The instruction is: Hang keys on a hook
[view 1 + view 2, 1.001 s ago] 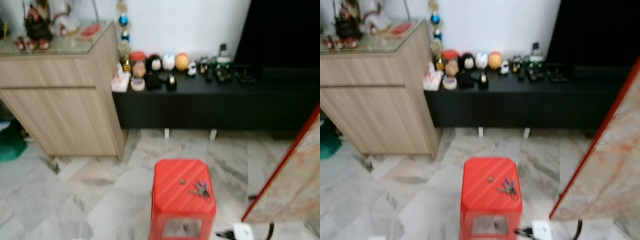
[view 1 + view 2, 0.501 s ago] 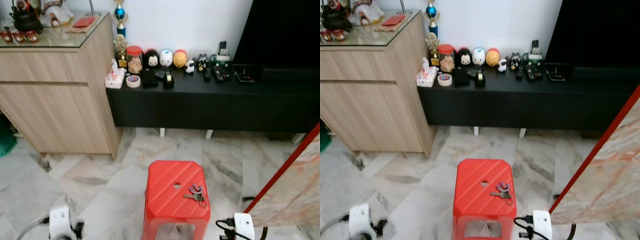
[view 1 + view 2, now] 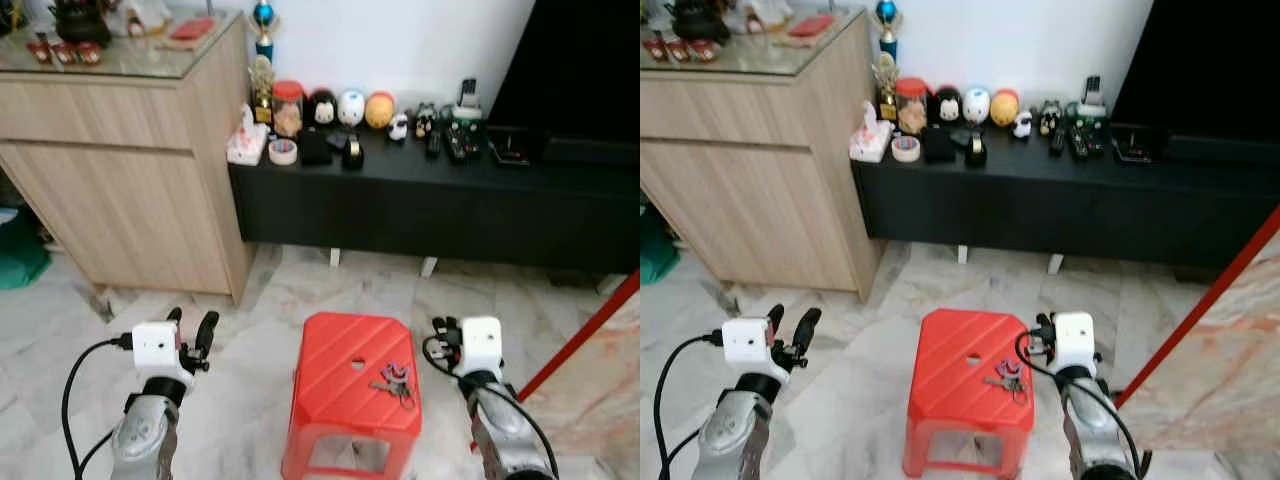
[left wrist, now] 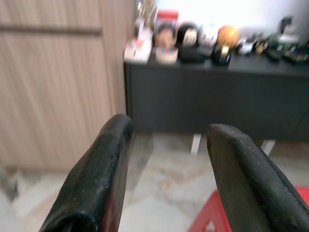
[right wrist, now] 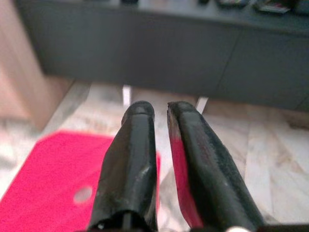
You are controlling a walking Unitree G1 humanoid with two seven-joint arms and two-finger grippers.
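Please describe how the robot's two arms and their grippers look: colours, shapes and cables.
Both arms are silver metal. Each wrist carries a white box-shaped camera module with a black cable looping beside it. The left gripper and the right gripper each have two long, matte black fingers with rounded tips; a red patch marks the inner side of one right finger.

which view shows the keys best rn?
Left eye view: the keys lie in plain sight on the red stool, near its right edge. Right eye view shows the same. Right wrist view catches the stool's top beyond the fingers; left wrist view, a red corner.
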